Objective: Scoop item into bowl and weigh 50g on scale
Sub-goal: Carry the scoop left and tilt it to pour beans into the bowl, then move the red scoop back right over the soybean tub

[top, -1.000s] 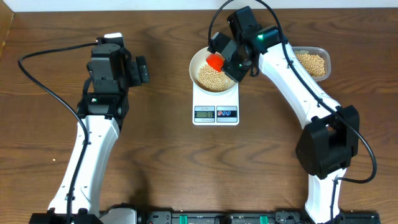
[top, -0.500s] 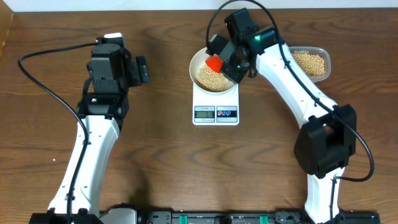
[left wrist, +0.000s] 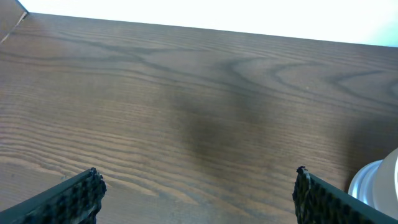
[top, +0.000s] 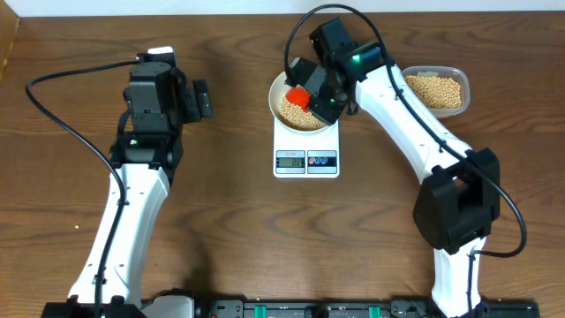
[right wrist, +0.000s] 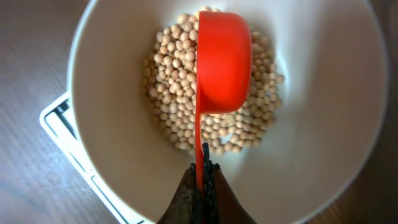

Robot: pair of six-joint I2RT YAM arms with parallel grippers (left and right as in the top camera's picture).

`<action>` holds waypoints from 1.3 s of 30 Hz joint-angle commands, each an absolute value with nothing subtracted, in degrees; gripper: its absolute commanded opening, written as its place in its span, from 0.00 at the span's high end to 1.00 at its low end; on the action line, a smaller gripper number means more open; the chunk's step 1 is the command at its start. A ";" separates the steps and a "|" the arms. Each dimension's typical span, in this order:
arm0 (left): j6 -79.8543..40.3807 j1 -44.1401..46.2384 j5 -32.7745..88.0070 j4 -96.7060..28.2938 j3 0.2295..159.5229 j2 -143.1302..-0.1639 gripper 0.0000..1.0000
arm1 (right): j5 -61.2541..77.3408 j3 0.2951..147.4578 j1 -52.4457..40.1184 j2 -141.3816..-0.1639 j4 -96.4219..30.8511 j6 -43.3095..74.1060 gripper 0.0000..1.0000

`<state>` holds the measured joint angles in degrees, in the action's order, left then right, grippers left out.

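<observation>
A white bowl (top: pixel 281 86) (right wrist: pixel 336 124) sits on the white scale (top: pixel 305 150) and holds a heap of tan beans (top: pixel 300 115) (right wrist: pixel 171 93). My right gripper (top: pixel 320 88) (right wrist: pixel 204 167) is shut on the thin handle of a red scoop (top: pixel 298 96) (right wrist: pixel 222 62). The scoop is tipped on its side over the beans in the bowl. My left gripper (top: pixel 201 100) (left wrist: pixel 196 186) hovers open over bare wood at the left, nothing between its fingers. More beans fill a clear tub (top: pixel 437 90) at the right.
The scale's display (top: pixel 290 160) and its red and blue buttons (top: pixel 321 160) face the front edge. The rim of a white object (left wrist: pixel 376 186) shows at the right edge of the left wrist view. The right arm (top: pixel 415 115) reaches across beside the tub.
My right gripper has shifted leftward over the bowl with the red scoop, which is now further over the beans. The left arm has not moved.
</observation>
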<state>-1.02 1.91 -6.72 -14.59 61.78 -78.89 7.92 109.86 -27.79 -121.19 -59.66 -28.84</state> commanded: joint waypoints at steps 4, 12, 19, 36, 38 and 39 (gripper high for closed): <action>-0.01 1.67 -6.63 -14.57 62.11 -79.20 0.01 | 13.45 109.82 -27.03 -121.71 -59.79 -27.38 0.99; -0.01 1.67 -6.63 -14.55 62.11 -79.20 0.01 | 24.99 109.89 -22.13 -120.84 -59.66 -24.18 0.99; -0.01 1.67 -6.63 -14.55 62.11 -79.20 0.01 | 35.90 109.89 -16.86 -120.20 -59.86 -22.70 0.99; -0.01 1.67 -6.63 -14.57 62.11 -79.20 0.01 | 37.45 110.00 -13.80 -114.28 -59.77 -22.70 0.99; -0.01 1.67 -6.63 -14.55 62.11 -79.20 0.01 | 37.47 110.00 -13.63 -113.89 -59.79 -22.70 0.99; -0.01 1.67 -6.63 -14.55 62.11 -79.20 0.01 | 37.47 110.00 -13.52 -113.75 -59.81 -22.68 0.99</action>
